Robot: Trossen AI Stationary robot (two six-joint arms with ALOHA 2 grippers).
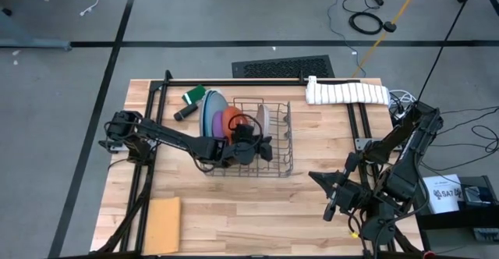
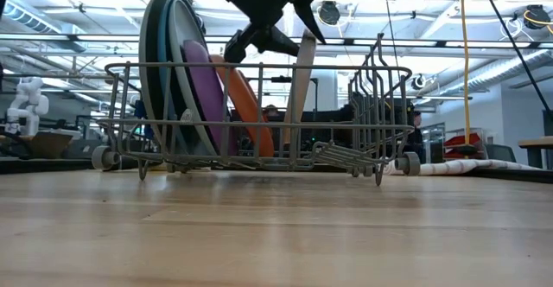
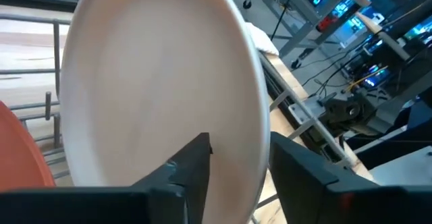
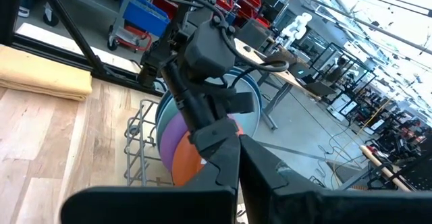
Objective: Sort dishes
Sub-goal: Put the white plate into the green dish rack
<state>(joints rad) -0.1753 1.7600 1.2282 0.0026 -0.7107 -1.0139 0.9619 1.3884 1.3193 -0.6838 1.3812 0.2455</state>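
A wire rack (image 1: 285, 162) (image 2: 380, 133) stands mid-table with plates on edge in its slots. At its left end are the large blue and teal plates (image 1: 208, 108) (image 2: 159, 62), then the purple plate (image 2: 204, 88) and the orange plate (image 1: 231, 121) (image 2: 247, 97). The light grey plate (image 1: 263, 118) (image 2: 301, 88) (image 3: 162, 82) stands apart, further right. My left gripper (image 1: 261, 146) (image 2: 281, 36) (image 3: 239, 177) hangs open over the rack, one finger on each side of the grey plate's top rim. My right gripper (image 1: 327, 193) (image 4: 240, 158) waits shut, raised over the table's right near part. My left gripper comes at the light grey plate from above, and the top rim (image 3: 260, 150) runs between its open fingers. One finger (image 3: 192, 166) is before the plate's face and the other (image 3: 297, 170) is behind the rim. I cannot tell whether either touches it.
A rolled white towel (image 1: 347, 93) lies at the table's far right edge. A green item (image 1: 193, 95) and a black object (image 1: 184, 113) lie left of the rack. A flat tan sheet (image 1: 162, 215) sits at the near left corner. Bare wood lies in front of the rack.
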